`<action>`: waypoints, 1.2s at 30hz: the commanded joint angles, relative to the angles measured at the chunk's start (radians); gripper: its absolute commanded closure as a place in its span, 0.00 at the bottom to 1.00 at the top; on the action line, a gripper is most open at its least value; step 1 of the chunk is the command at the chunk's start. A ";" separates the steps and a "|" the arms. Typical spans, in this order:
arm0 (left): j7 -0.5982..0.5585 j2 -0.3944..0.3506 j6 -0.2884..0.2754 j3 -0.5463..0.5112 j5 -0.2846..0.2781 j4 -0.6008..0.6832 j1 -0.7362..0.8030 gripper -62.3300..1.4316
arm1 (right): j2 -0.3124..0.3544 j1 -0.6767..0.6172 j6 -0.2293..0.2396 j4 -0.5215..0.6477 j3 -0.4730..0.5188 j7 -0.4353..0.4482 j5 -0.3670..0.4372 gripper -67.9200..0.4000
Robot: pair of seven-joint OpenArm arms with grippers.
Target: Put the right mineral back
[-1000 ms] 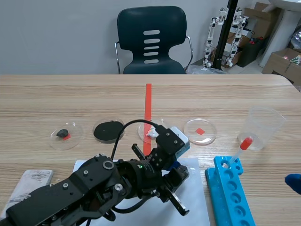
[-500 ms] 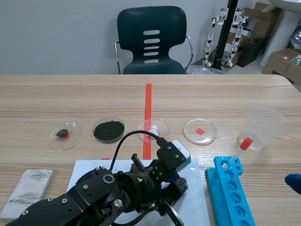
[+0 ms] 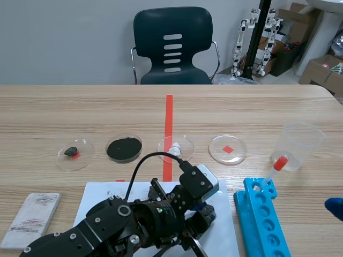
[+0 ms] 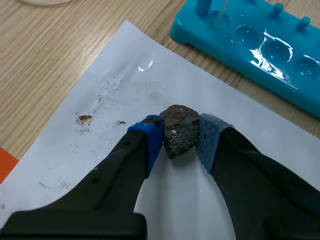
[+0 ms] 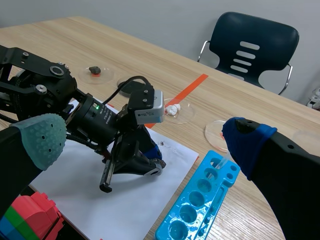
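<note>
A dark mineral (image 4: pixel 179 131) is pinched by the left gripper (image 4: pixel 180 139) and held over a white sheet (image 4: pixel 120 95) marked with small smudges. A blue rack (image 4: pixel 260 50) is seen ahead of this gripper and off to one side, just past the sheet's edge. Farther ahead, four dishes (image 3: pixel 175 147) are lined up across the table (image 3: pixel 241 107); a red square is shown in the one nearest the rack. The right gripper (image 5: pixel 144 141) is held spread wide, well apart from the mineral.

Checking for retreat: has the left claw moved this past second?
Yes. The left claw, shut on the dark mineral, has drawn back toward the robot, away from the white-mineral dish.
</note>
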 commanded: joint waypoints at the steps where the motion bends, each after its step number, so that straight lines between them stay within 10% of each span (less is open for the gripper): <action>1: -0.015 0.008 -0.002 -0.005 -0.003 0.023 -0.003 0.87 | 0.005 0.004 0.000 0.020 0.003 0.018 0.003 0.00; 14: -0.014 0.008 -0.002 -0.005 -0.004 0.023 -0.003 0.80 | 0.005 0.004 0.000 0.020 0.003 0.018 0.003 0.00; 25: -0.050 0.008 -0.002 -0.005 -0.003 0.023 -0.003 0.43 | 0.005 0.004 0.000 0.020 0.003 0.018 0.003 0.00; 36: -0.100 0.008 0.001 -0.005 -0.003 0.023 -0.003 0.30 | 0.005 0.004 0.000 0.020 0.003 0.018 0.003 0.00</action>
